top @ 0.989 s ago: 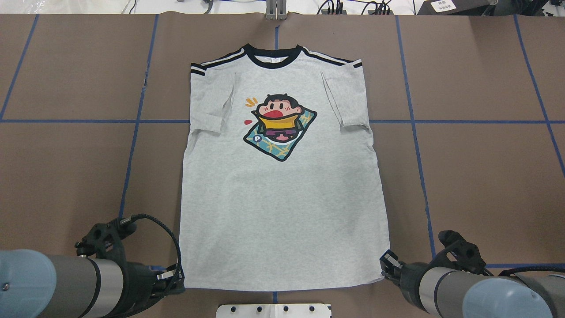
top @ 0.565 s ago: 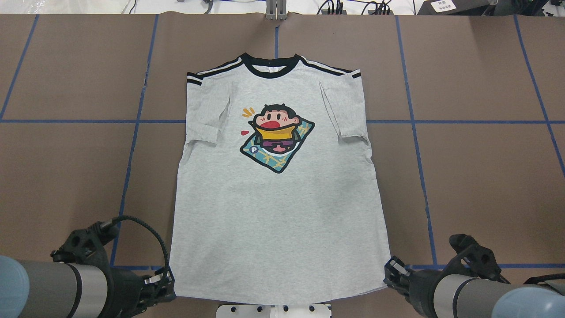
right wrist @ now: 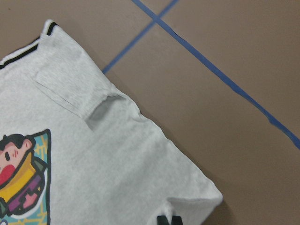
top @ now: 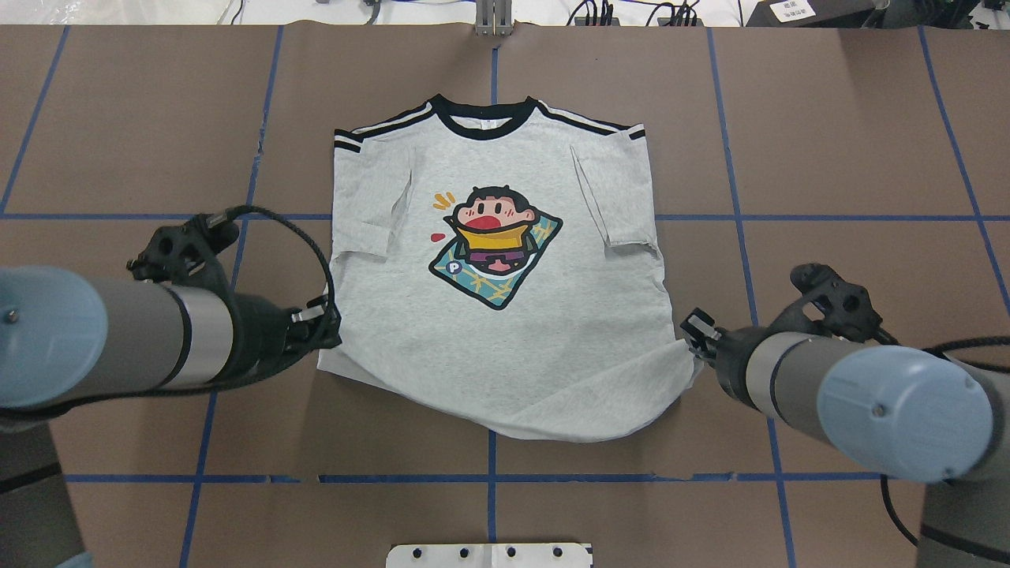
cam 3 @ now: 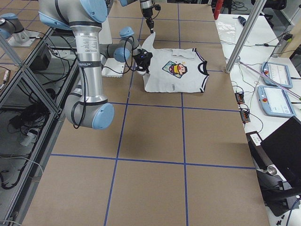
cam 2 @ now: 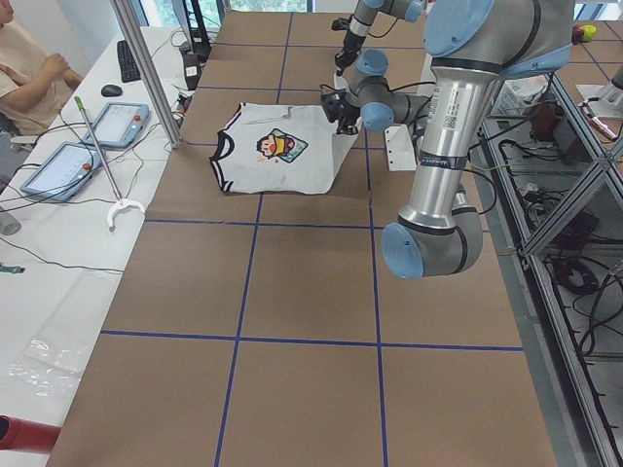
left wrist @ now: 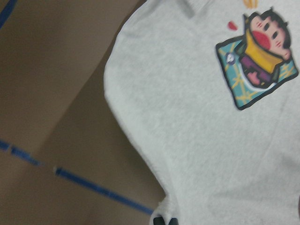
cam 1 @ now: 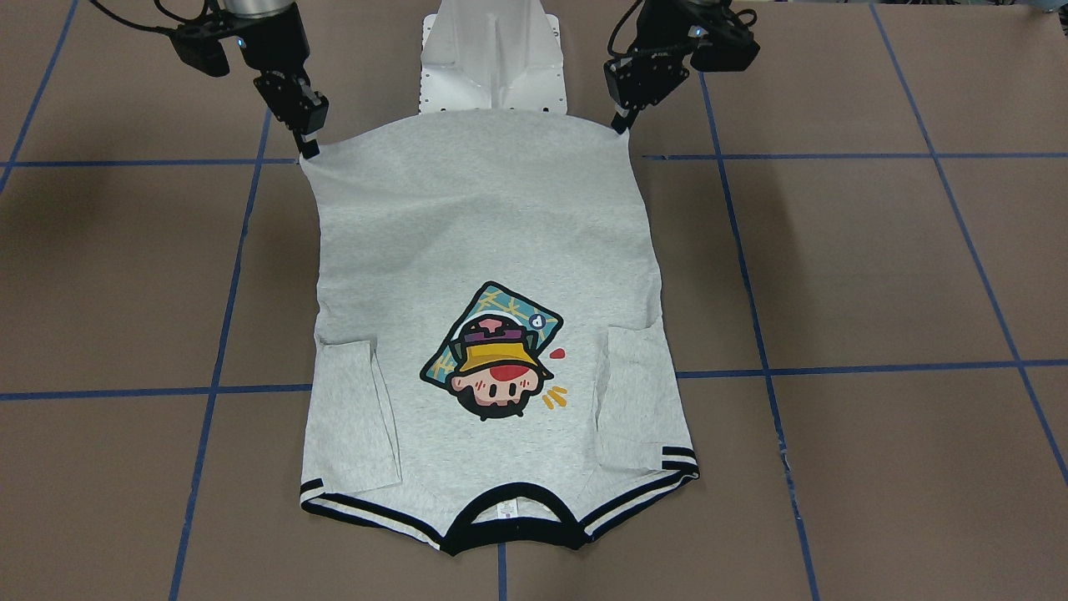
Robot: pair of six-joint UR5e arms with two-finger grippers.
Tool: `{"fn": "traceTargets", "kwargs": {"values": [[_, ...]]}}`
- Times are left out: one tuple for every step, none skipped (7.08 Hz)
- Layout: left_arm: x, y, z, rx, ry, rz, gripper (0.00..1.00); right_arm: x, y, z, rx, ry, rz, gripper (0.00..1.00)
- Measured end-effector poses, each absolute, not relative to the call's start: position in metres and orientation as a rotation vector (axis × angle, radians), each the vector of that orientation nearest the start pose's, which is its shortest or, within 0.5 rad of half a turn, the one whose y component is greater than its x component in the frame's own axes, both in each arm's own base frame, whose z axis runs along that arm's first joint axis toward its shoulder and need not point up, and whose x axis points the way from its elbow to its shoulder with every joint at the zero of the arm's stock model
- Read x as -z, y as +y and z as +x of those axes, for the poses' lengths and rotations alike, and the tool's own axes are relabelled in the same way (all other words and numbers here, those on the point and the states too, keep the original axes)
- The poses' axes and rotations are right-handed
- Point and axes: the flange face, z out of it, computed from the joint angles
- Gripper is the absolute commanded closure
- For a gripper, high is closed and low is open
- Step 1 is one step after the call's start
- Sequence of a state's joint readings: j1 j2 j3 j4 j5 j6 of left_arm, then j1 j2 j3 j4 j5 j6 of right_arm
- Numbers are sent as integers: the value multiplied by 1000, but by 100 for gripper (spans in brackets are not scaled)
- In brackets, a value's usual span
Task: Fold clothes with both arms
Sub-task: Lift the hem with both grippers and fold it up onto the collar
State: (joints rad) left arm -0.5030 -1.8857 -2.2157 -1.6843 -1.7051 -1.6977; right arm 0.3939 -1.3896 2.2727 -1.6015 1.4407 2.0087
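Note:
The grey T-shirt [top: 505,339] lies print-up on the brown table, its black collar [top: 481,126] at the far end and both sleeves folded in over the front. My left gripper [top: 327,327] is shut on the hem's left corner and holds it above the table. On the other side my right gripper [top: 694,341] is shut on the right hem corner. Between them the hem [top: 552,426] sags in a curve. In the front-facing view the left gripper [cam 1: 622,123] and right gripper [cam 1: 307,148] pinch the same corners of the shirt [cam 1: 467,225]. Each wrist view looks down on the cloth [left wrist: 197,140] [right wrist: 117,154].
The white pedestal base [top: 489,554] sits at the near table edge between the arms. Blue tape lines [top: 489,478] cross the brown table [top: 868,142]. In the left side view a seated person [cam 2: 29,68] and tablets [cam 2: 117,122] are at a side desk.
Both grippers have risen from the near table edge and carried the hem corners forward toward the collar. The lower part of the shirt now hangs above the table.

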Motion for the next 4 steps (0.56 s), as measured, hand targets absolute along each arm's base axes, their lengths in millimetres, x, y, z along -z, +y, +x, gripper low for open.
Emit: {"fn": "traceTargets", "kwargs": {"values": [[-220, -388, 377, 490, 1025, 174, 100, -270, -371, -385, -821, -838, 167, 100], [-237, -426, 378, 488, 978, 256, 100, -276, -428, -392, -812, -801, 183, 100], [-258, -459, 383, 493, 963, 312, 100, -291, -480, -395, -821, -794, 190, 100], [-277, -489, 391, 507, 968, 346, 100, -311, -526, -405, -839, -810, 203, 100]]}}
